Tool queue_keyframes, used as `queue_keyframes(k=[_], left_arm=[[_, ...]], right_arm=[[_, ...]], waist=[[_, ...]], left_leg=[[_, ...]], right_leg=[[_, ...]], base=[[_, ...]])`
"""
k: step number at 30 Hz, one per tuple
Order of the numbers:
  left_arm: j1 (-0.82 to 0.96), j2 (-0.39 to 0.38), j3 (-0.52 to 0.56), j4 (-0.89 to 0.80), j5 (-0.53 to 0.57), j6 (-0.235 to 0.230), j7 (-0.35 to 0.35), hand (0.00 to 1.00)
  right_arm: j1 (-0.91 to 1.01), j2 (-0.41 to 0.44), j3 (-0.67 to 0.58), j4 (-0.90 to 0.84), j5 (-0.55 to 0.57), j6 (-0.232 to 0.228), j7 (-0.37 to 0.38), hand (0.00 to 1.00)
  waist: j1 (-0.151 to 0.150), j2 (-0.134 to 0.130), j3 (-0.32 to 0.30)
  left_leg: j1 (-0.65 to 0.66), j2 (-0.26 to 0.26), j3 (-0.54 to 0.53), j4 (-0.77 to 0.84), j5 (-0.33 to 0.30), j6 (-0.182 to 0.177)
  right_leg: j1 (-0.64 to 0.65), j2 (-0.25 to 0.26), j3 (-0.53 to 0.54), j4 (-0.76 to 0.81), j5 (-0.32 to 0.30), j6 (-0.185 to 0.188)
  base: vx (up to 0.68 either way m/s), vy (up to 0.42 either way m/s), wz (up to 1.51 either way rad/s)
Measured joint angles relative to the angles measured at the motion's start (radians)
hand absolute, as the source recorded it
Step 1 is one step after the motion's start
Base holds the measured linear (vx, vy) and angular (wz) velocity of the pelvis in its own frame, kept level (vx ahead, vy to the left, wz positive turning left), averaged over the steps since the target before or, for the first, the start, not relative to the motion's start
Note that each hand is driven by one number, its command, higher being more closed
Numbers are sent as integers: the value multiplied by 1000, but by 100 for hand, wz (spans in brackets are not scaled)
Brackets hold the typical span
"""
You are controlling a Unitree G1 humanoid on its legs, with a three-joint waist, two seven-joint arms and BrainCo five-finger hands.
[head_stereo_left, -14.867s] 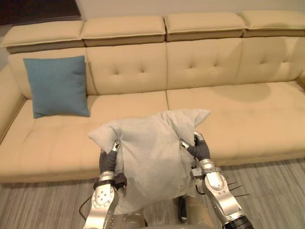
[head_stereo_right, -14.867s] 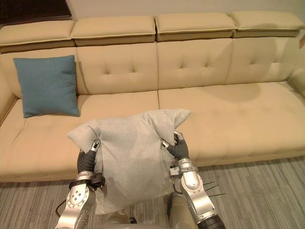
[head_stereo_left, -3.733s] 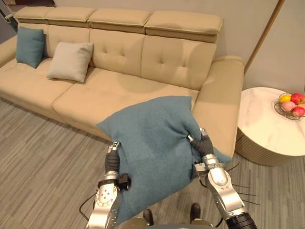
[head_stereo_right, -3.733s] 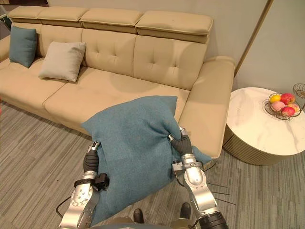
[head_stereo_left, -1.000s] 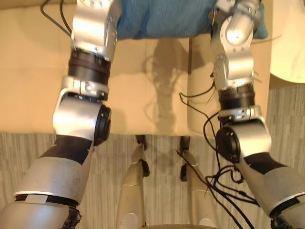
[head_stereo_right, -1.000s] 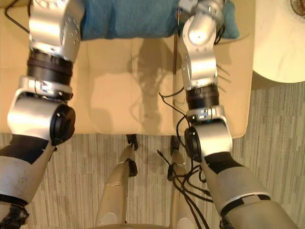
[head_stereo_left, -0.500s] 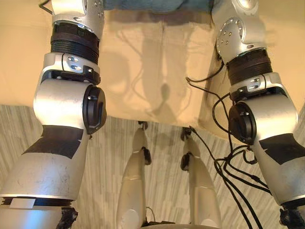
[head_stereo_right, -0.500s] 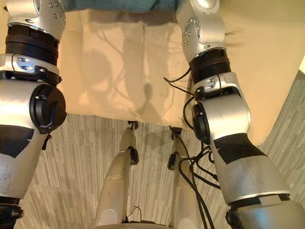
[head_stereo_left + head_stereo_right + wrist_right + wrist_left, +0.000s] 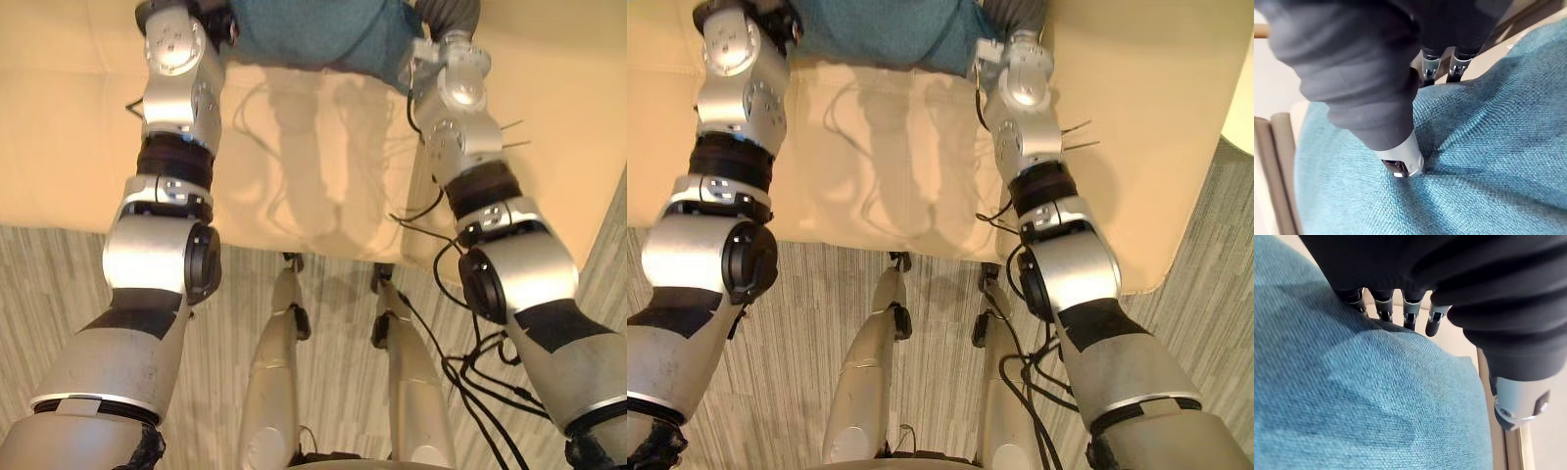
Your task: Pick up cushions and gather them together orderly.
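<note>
Sofa of beige upholstery (image 9: 323, 186) offers bare seat beneath both arms, its front edge meeting the striped grey floor (image 9: 59, 294). The teal woven cushion (image 9: 892, 29) sits at the far side, between the hands. Wrist views show both hands open: left hand (image 9: 1464, 293) has its fingers (image 9: 1409, 316) at the cushion's edge, while right hand (image 9: 1366, 63) rests against it, thumb dug into the fabric.

Bright, soft light, seemingly overhead; folds of the cushion (image 9: 1488, 161) lie shaded.

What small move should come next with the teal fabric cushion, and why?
Probably lower the teal fabric cushion onto the beige upholstered sofa seat: the left hand and right hand both touch it with spread fingers, and that seat lies under it.
</note>
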Motion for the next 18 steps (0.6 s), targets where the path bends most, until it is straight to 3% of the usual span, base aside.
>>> queue_keyframes(k=[2, 5, 7, 9, 12, 14, 17, 18], left_arm=[[173, 13, 29, -173, -2, -8, 8, 0], [415, 32, 33, -391, -3, -42, 26, 0], [605, 3, 33, -537, -3, -70, 23, 0], [846, -91, 19, -640, 7, -89, 5, 0], [1115, -206, -61, -653, 10, -92, -71, 0], [1257, -237, -124, -639, 28, -84, -126, 0], [1371, -252, -170, -508, 72, -72, -205, 0], [1397, -257, -168, -395, 111, -65, -232, 0]], right_arm=[[150, -55, -40, -222, -29, -22, -1, 0], [373, -113, -89, -478, -69, -67, 5, 0], [563, -122, -105, -603, -114, -90, 26, 0], [818, -102, -115, -674, -179, -96, 63, 0], [1090, -23, -100, -676, -262, -88, 131, 0], [1226, 28, -77, -656, -308, -84, 173, 0], [1353, 88, -60, -522, -387, -75, 224, 0], [1384, 101, -60, -404, -434, -64, 243, 0]], waist=[[3, 0, 0], [3, -1, 0], [2, -1, -2], [2, -4, -48], [4, -7, -91], [4, -14, -111], [3, -28, -176], [0, -30, -217]], left_leg=[[31, -1, 0, 0, -14, 20], [79, -3, -11, 0, -15, 21], [131, -2, -24, 0, -19, 26], [181, -3, -44, 0, -38, 32], [266, -9, -57, 3, -74, 30], [328, -13, -58, 14, -100, 25], [411, -18, -49, 38, -140, 21], [460, -19, -47, 41, -151, 22]], right_leg=[[3, -1, 6, 54, -26, -4], [40, -4, 1, 89, -55, -7], [101, -5, -17, 92, -74, -13], [159, -9, -38, 103, -104, -16], [257, -19, -56, 96, -138, -11], [331, -20, -56, 83, -149, -6], [431, -19, -50, 51, -159, 0], [495, -17, -49, 15, -157, 6]], base=[[-55, -123, 4], [-29, -152, 15], [5, -131, 27], [37, -133, 31], [76, -113, 27], [87, -65, 11], [109, -41, -5], [120, -4, -8]])
